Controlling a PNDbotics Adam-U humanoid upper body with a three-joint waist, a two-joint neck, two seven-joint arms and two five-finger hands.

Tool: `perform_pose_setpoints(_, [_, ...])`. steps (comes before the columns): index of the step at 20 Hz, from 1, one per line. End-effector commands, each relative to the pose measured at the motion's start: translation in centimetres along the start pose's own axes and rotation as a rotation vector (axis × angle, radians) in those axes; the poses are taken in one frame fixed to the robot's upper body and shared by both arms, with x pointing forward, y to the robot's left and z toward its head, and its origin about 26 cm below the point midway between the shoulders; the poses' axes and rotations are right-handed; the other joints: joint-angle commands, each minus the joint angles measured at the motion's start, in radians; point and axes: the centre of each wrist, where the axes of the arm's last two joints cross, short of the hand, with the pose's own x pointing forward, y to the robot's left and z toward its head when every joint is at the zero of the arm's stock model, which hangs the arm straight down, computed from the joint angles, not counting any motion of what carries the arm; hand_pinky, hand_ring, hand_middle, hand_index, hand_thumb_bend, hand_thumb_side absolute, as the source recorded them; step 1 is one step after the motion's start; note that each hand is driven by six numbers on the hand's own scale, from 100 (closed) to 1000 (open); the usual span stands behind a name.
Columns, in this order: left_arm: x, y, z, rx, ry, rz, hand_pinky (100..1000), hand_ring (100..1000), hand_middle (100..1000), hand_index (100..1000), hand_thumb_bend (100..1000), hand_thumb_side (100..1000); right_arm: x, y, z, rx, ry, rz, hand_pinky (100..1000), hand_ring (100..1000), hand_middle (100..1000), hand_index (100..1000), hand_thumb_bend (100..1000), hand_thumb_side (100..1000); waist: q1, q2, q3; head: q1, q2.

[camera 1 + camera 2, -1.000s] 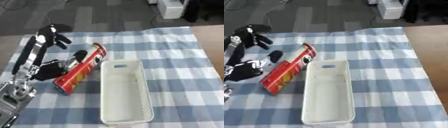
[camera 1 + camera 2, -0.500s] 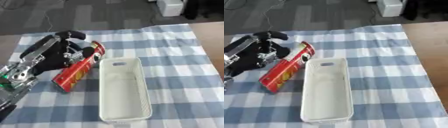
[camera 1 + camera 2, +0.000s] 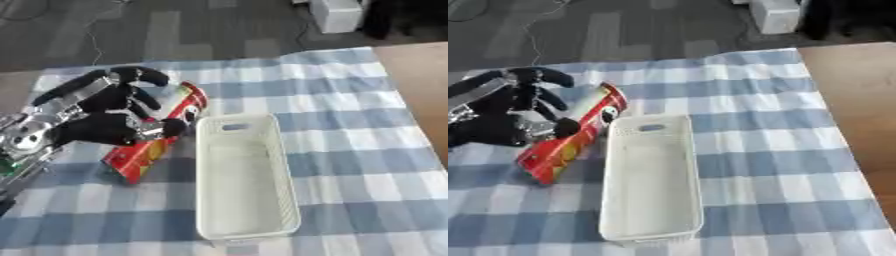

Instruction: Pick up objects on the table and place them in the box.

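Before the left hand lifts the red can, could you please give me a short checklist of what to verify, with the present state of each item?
1. Left hand over the red can: ok, it covers the can's middle.
2. Fingers closed round the can: not yet, they are open above it.
3. Can free of the white box: cannot tell, its top end lies right at the box's left wall.
4. Box empty and upright: ok.
5. Path from can to box clear: ok, only checked cloth lies around.
6. Right hand out of the way: ok, not in view.
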Motion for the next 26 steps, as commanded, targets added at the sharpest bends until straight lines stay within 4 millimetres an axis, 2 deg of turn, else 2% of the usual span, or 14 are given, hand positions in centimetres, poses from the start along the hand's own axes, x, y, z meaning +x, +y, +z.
perform_pose_setpoints(1, [0.9,1.8,0.6,0.019,0.001,-0.095,652,721,834,873,593,385,-0.1,-0.4,-0.4,-0.002,-0.02,0.006,593,747,820,830,100,637,0.001,-0.021,-0.003,0.017,0.004])
perform_pose_setpoints(15, [1.6,3.0,0.6,0.051,0.126,-0.177,645,725,838,877,617,399,-0.1,-0.4,-0.2,0.006,-0.017,0.003,592,745,820,831,100,638,0.01,-0.034,-0.002,0.031,0.018])
perform_pose_setpoints(19, [0.7,3.0,-0.9,0.046,0.201,-0.129,601,711,841,876,609,384,-0.1,-0.4,-0.2,0.007,-0.015,0.004,592,745,820,830,100,638,0.009,-0.038,0.001,0.032,0.03])
perform_pose_setpoints(20, [0.3,3.0,-1.4,0.044,0.224,-0.115,587,706,843,876,603,349,-0.1,-0.4,-0.2,0.007,-0.014,0.004,592,745,820,830,100,640,0.008,-0.04,0.002,0.033,0.034])
perform_pose_setpoints(21, [-0.1,2.9,-2.0,0.042,0.248,-0.098,585,704,844,876,604,371,-0.1,-0.4,-0.2,0.007,-0.013,0.005,592,745,820,830,100,639,0.008,-0.042,0.003,0.035,0.037])
perform_pose_setpoints(24, [-1.5,2.6,-3.8,0.038,0.307,-0.049,577,703,847,876,598,356,-0.1,-0.3,-0.1,0.006,-0.012,0.005,592,746,821,830,100,639,0.007,-0.046,0.005,0.039,0.044])
perform_pose_setpoints(25, [-2.0,2.4,-4.3,0.036,0.326,-0.03,572,701,846,876,598,327,0.0,-0.3,-0.1,0.006,-0.013,0.005,592,746,821,830,100,646,0.007,-0.047,0.005,0.041,0.046])
perform_pose_setpoints(26, [-2.5,2.3,-4.9,0.034,0.347,-0.012,567,700,846,876,596,345,0.0,-0.3,-0.2,0.006,-0.014,0.005,592,746,821,830,100,638,0.007,-0.048,0.005,0.043,0.047])
